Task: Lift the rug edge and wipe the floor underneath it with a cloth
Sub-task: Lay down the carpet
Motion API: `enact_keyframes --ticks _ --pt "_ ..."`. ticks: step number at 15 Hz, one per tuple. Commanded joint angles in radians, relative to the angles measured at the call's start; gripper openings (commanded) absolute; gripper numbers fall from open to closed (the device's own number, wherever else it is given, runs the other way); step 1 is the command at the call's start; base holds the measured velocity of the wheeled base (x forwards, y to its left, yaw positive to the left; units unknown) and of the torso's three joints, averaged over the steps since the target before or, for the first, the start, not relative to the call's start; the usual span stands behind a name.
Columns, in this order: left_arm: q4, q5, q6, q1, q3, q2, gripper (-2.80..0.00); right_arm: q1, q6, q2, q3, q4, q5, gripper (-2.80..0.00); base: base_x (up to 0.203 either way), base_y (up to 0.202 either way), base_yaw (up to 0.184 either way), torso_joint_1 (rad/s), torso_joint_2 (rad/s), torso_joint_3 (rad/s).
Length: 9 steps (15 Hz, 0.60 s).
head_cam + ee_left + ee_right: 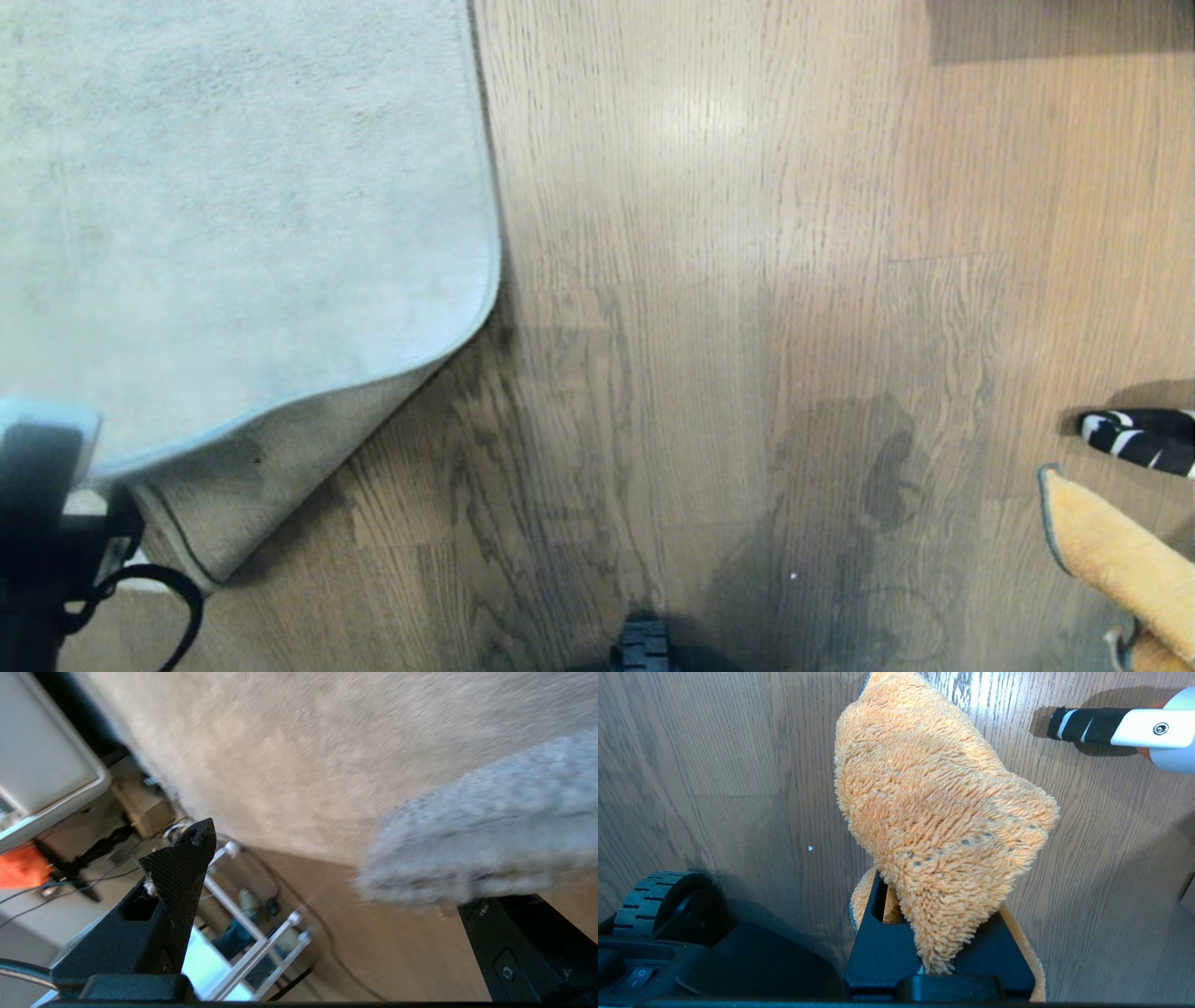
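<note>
While the pale grey short-pile rug (233,205) lies with its near corner curled up, tan woven backing showing, the left gripper (336,882) stands wide, released, the rug's fuzzy edge just ahead of its spread fingers. The right gripper (934,933) is clamped on the orange fuzzy microfibre cloth (938,812), which hangs forward from it over the brown wood-grain plank floor (709,280). The left arm is nearer the rug; the cloth hand sits well apart, across the bare boards.

Short-pile grey rug (243,187) with tan woven backing lies on wood-grain floor (747,280) with slight sheen; the orange cloth (938,812) is fuzzy.
</note>
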<state>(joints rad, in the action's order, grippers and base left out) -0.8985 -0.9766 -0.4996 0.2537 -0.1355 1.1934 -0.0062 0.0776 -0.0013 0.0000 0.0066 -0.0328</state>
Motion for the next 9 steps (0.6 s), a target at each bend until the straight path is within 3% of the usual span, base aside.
enact_keyframes --ticks 1,4,9 --pt "-0.006 -0.005 0.019 0.055 -0.008 -0.006 0.00 0.000 0.001 0.001 0.000 0.000 -0.001 -2.80 0.000 0.000 0.000 0.000 0.00 0.000" --pt "-0.005 -0.004 0.031 0.130 -0.004 -0.039 0.00 0.000 0.001 0.001 0.000 0.001 -0.001 -2.80 0.000 0.000 0.000 0.000 0.00 0.000" --pt "-0.021 0.049 0.046 0.164 -0.016 -0.047 0.00 0.000 0.001 0.001 0.000 0.000 -0.001 -2.80 0.000 0.000 0.000 0.000 0.00 0.000"
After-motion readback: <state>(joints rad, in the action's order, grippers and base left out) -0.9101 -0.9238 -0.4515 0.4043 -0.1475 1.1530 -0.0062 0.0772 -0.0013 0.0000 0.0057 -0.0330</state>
